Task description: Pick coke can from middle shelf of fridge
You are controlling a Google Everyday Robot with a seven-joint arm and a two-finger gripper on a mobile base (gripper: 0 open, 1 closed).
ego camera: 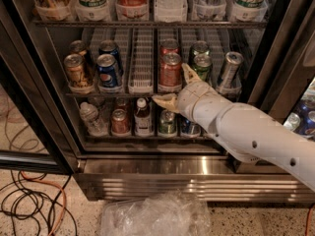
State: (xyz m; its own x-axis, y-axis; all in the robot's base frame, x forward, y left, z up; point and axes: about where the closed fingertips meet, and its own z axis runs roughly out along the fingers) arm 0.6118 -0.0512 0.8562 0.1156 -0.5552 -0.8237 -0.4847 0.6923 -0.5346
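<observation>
**Camera view: open gripper at the coke can's lane**

Camera view looks into the large dark-framed, glass-door fridge (147,167), with its ribbed steel base at floor level. On the dark wire middle shelf (123,94), the red aluminium coke can (170,72) with a silver top stands at the front of its lane, with a second red can right behind it. The white arm's two-finger gripper (175,87) sits at the shelf's front rail, jaws spread wide and holding nothing. One tan finger (189,73) points up between the coke can and the green can (202,66) — the other lies along the rail below the coke can. A blue Pepsi can (107,71) stands two lanes to the left. A crumpled clear plastic bag (156,215) lies on the floor.
</observation>
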